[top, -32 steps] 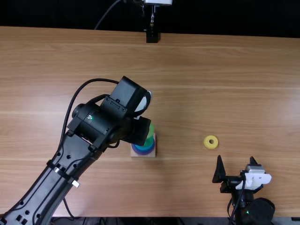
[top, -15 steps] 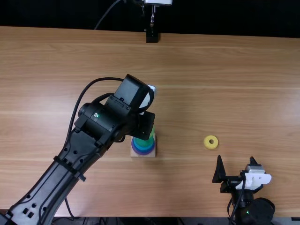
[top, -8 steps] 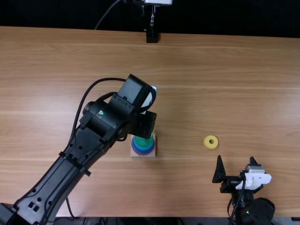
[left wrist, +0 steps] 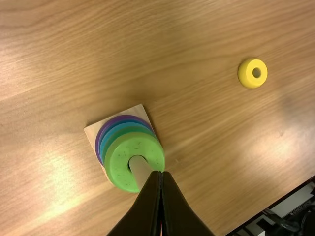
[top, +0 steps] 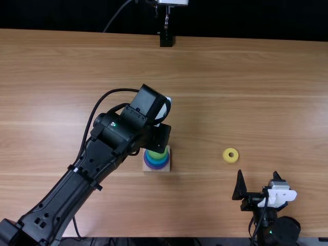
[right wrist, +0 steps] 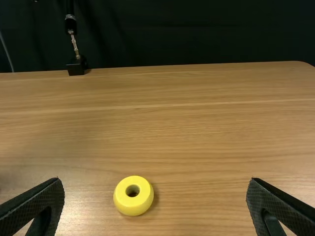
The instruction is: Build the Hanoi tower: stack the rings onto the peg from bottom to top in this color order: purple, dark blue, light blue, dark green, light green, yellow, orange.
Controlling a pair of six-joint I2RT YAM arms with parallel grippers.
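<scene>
In the top view my left gripper (top: 157,136) hangs over the square wooden base (top: 157,170) with stacked rings. The left wrist view has my left gripper (left wrist: 161,173) shut, its tips in front of the upper part of the peg (left wrist: 140,169); contact cannot be told. Around the peg lies the light green ring (left wrist: 122,156), above dark green (left wrist: 110,144), blue (left wrist: 105,140) and purple (left wrist: 99,136) rings. A yellow ring (top: 230,155) lies flat on the table, right of the base. My right gripper (top: 259,179) stands open, nearer the front edge; in its wrist view the yellow ring (right wrist: 133,204) lies beyond the open right gripper (right wrist: 155,183).
The wooden table (top: 215,92) extends around the base and yellow ring. A black stand (top: 166,40) is at the far edge, before a dark curtain (right wrist: 182,34). The left forearm (top: 77,184) crosses the table's left front part.
The left arm has shifted a little rightward. The light green ring, earlier partly visible right of the dark green one, now lies over it on the stack. The right arm and the yellow ring have stayed still.
</scene>
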